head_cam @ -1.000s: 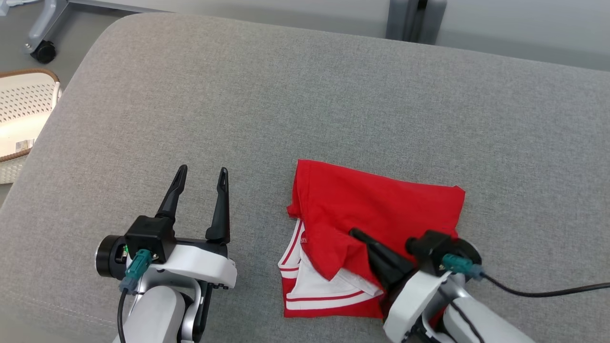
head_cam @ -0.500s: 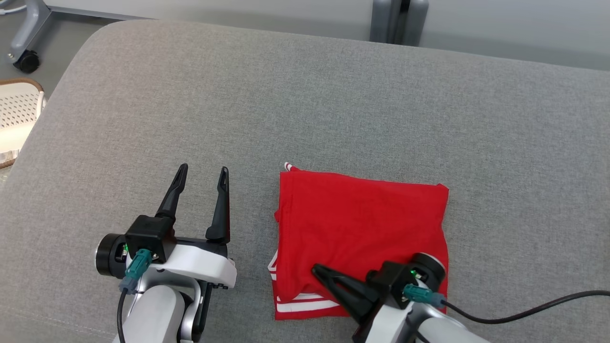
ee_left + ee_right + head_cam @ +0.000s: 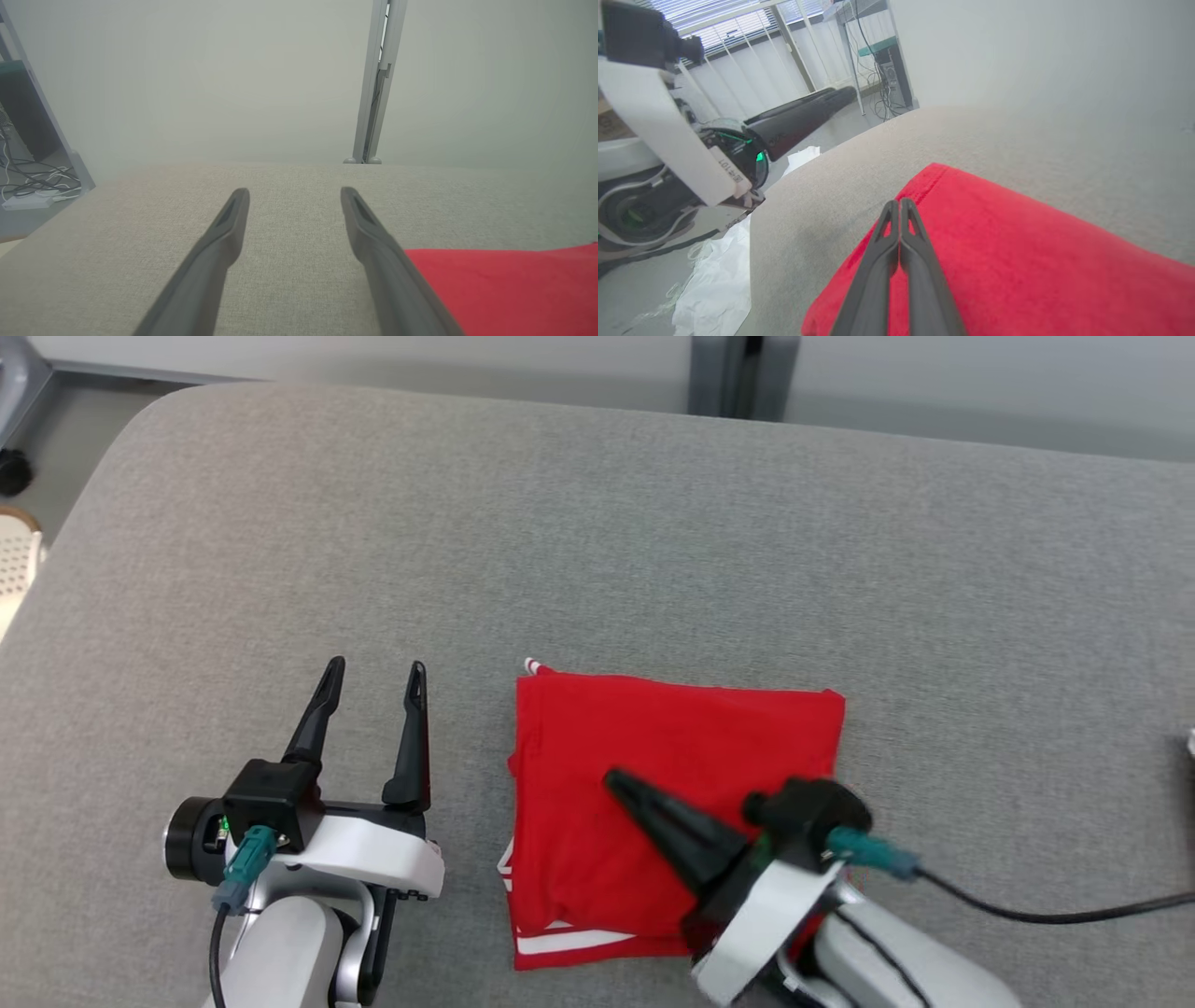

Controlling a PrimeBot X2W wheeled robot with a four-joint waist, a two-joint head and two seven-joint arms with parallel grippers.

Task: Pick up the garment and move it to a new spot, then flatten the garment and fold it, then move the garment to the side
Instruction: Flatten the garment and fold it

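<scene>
Much grey cushion [image 3: 597, 523] beyond square-edged garment [image 3: 653, 728]

Most likely an office or robotics lab. Beyond the grey fabric-covered counter [image 3: 653, 523] stand pale partition panels [image 3: 187, 70] joined by a metal post [image 3: 373, 93]. Off its left end are window blinds [image 3: 714, 18], what looks like a computer tower [image 3: 894, 79], and floor cables [image 3: 28, 177] with a power strip [image 3: 25, 201].

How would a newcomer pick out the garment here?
On the wide grey cushion lies the folded garment, just right of the open left gripper. It is bright red against the grey, a neat rectangle with white stripes at its near hem, the shut right gripper over it.
</scene>
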